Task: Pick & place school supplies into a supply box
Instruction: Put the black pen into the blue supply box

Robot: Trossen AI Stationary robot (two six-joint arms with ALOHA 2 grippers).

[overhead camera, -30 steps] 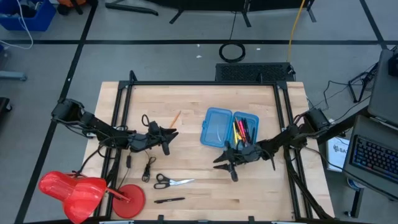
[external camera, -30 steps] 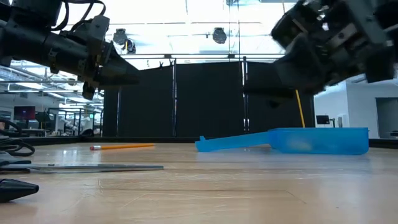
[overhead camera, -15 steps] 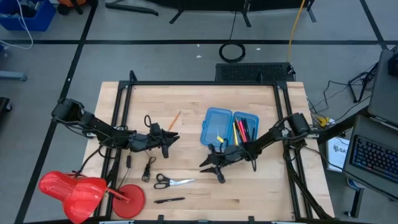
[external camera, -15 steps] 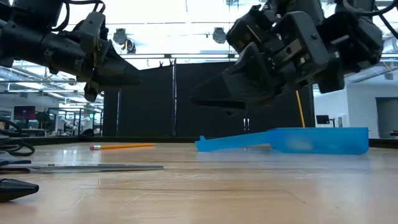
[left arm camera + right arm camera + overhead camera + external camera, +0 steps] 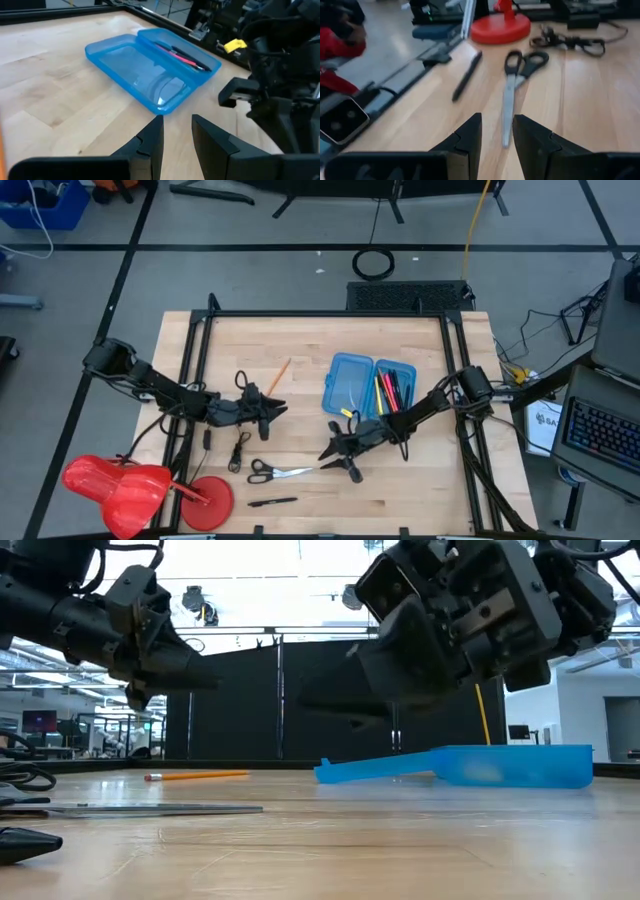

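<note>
While the right gripper (image 5: 333,461) is hanging above the table with its fingers (image 5: 470,131) spread a narrow gap apart and pinching nothing, I am seeing the scissors (image 5: 514,85) lying flat straight ahead of it in its wrist view. In the high view the scissors (image 5: 277,472) are sitting just at the gripper's 9 o'clock, apart from it. A black pen (image 5: 272,502) is lying at 6 o'clock from the scissors, near the table's front edge. An orange pencil (image 5: 281,370) is resting at 9 o'clock from the supply box (image 5: 349,387), well apart from it.

The supply box is lying open near the table's centre, slightly toward 1 o'clock. Its right half is holding pink, yellow and dark supplies (image 5: 389,391); its left half is showing bare blue plastic.

The left gripper (image 5: 272,408) is hovering at 8 o'clock from the box, fingers (image 5: 152,142) slightly parted and empty, facing the box (image 5: 150,70) in its wrist view.

A looped black cable (image 5: 239,450) is lying at 10 o'clock from the scissors. A red lamp (image 5: 120,485) is standing with its base on the table, near its 7 o'clock corner.
</note>
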